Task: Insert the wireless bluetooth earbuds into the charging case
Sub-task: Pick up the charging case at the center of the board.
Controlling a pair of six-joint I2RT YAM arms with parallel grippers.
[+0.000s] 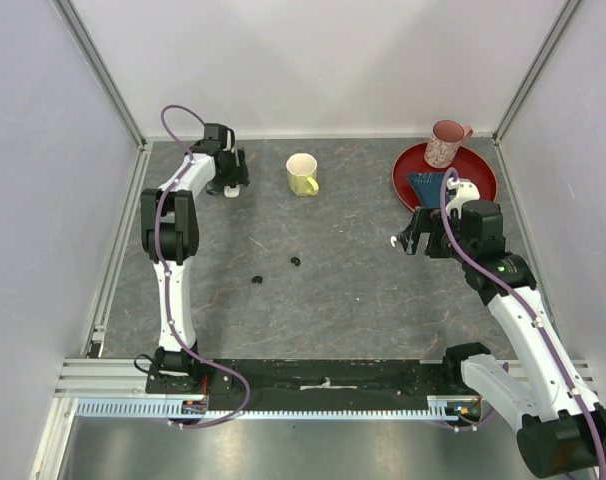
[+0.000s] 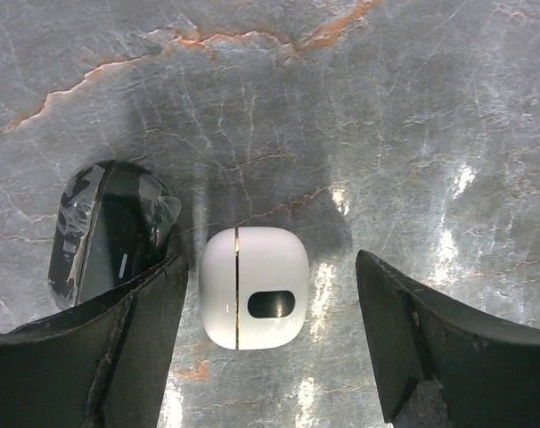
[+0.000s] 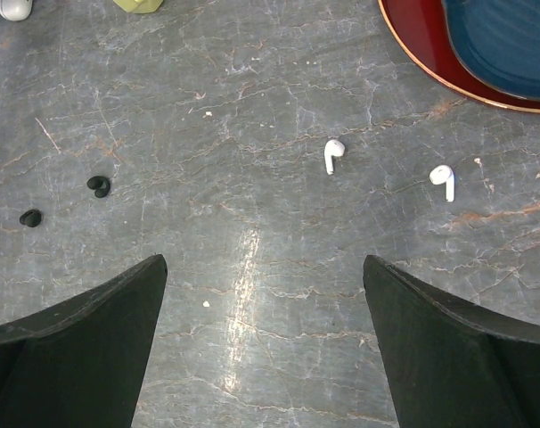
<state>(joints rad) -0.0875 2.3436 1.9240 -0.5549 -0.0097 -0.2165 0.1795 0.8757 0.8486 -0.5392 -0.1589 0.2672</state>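
Left wrist: white case (image 2: 252, 287) between jaws

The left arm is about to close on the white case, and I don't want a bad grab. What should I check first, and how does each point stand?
1. White case sits between the fingers of the left gripper: ok.
2. Left jaws open, not yet touching it: ok.
3. Black case clear of the gripper: cannot tell, one finger overlaps it in the wrist view.
4. White case's lid open for loading: not ok, the seam looks shut.
5. White earbuds lying loose ahead of the open right gripper: ok.
6. Black earbuds both in sight: ok.
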